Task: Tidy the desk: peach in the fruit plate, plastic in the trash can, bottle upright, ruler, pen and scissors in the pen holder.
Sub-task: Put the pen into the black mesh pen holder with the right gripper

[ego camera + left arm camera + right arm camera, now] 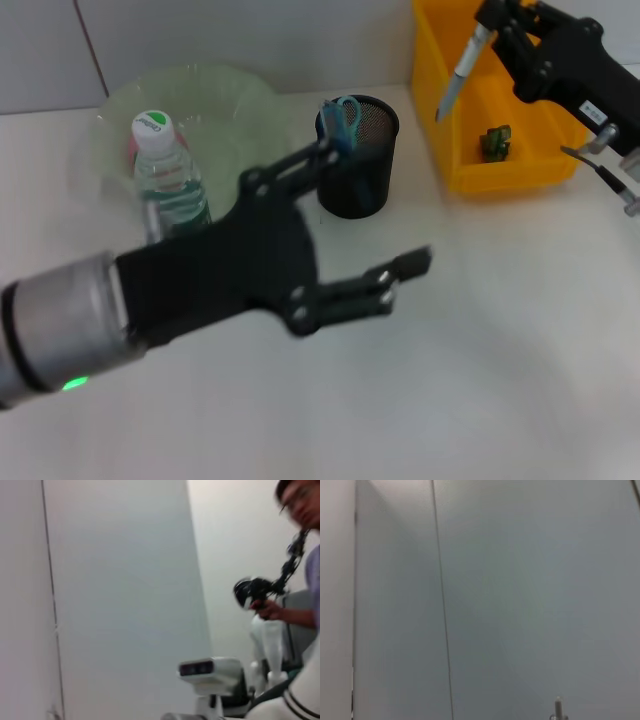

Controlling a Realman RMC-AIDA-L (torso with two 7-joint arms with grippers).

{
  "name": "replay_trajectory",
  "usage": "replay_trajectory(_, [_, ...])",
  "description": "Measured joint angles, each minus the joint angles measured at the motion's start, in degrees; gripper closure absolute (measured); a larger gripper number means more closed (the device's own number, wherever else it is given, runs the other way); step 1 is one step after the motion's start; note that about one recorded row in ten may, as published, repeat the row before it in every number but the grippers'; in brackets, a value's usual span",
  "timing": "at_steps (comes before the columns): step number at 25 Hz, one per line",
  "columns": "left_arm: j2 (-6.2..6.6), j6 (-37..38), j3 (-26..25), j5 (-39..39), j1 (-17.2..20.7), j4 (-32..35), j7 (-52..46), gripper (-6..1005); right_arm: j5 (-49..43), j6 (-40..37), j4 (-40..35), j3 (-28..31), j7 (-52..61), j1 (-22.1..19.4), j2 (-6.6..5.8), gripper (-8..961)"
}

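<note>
Left tool (375,215) gapes wide, empty, beside pen holder (357,157); right tool (490,25) grips pen (455,78) over yellow bin (500,150)

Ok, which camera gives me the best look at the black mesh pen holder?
The head view: the black mesh pen holder stands upright, blue-handled scissors inside. Both wrist views show no holder.

Upright clear bottle (168,175) upper left, blue-handled scissors (345,122) in black mesh pen holder (358,158), grey pen (458,74) tilted upper right.
</note>
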Motion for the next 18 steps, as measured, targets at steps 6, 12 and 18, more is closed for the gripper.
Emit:
replay_trajectory(6, [-0.05, 7.8, -2.3, -1.6, -3.5, -15.6, 8.9, 183, -0.2, 5.1, 2.3, -1.9, -5.1, 3.6, 0.26, 767])
replay_trajectory(12, [0.01, 7.9, -2.8, -1.3, -6.5, -24.0, 11.6, 184, -0.1, 12.3, 6.5, -4.0, -10.0, 7.2, 0.29, 756])
replay_trajectory(18, [0.15, 8.0, -2.9, -1.4, -7.8, -27.8, 12.0, 184, -0.4, 18.5, 9.6, -6.2, -11.8, 9.7, 0.48, 744])
